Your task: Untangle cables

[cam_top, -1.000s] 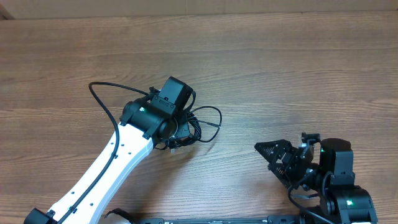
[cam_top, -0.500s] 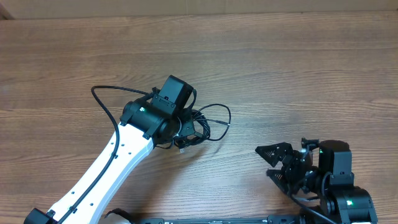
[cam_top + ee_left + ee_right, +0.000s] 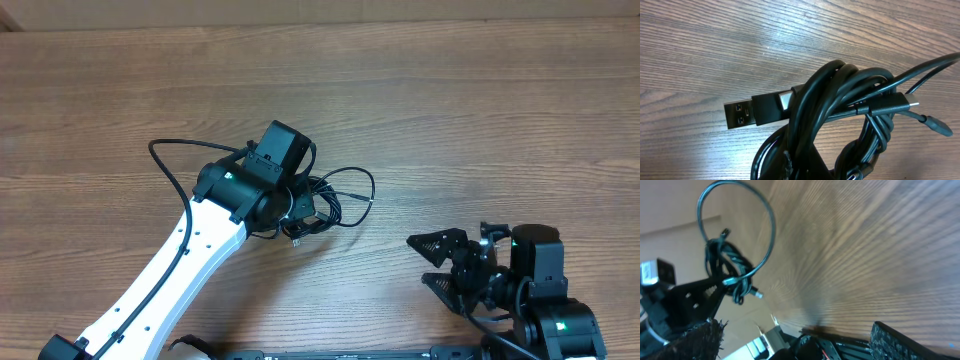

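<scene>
Your left gripper [image 3: 715, 290] is pinching the cables [image 3: 830, 95] with its jaws pressed together, near the middle of the table [image 3: 480, 110]. One loop is reaching toward the right edge, and a USB plug [image 3: 747, 112] is sticking out of the knot. Your right gripper [image 3: 424, 261] is hovering by the near right corner, jaws spread, well apart from the bundle.

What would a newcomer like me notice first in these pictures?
A tangled knot of black cables sits at the centre, pinched by the left gripper. Close up, a flat USB plug sticks out of it. At the lower right the right gripper stands open, apart from the knot.
</scene>
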Action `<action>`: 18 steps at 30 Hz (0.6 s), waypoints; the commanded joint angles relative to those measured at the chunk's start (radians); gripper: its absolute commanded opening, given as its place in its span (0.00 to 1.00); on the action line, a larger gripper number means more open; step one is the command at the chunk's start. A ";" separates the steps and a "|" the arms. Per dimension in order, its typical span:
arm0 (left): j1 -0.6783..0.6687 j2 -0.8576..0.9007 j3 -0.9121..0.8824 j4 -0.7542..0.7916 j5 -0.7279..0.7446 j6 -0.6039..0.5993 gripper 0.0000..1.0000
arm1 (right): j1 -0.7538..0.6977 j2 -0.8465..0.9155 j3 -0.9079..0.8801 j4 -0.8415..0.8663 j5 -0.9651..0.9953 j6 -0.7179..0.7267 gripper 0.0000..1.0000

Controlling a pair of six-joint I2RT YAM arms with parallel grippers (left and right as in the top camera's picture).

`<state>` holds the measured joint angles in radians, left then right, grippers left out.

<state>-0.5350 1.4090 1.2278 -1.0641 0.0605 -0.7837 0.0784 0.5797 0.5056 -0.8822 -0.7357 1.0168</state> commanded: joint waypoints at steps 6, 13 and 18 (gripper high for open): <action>-0.003 -0.008 0.015 0.016 0.011 -0.010 0.04 | 0.067 0.009 0.019 0.095 0.164 0.035 0.92; -0.003 -0.008 0.014 0.034 0.012 -0.011 0.04 | 0.069 0.047 0.019 0.096 0.113 0.034 0.89; -0.003 -0.008 0.014 0.047 0.027 -0.010 0.04 | 0.119 0.090 0.019 0.163 0.109 0.045 0.84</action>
<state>-0.5350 1.4090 1.2278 -1.0290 0.0612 -0.7837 0.1577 0.6456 0.5056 -0.7647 -0.6212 1.0504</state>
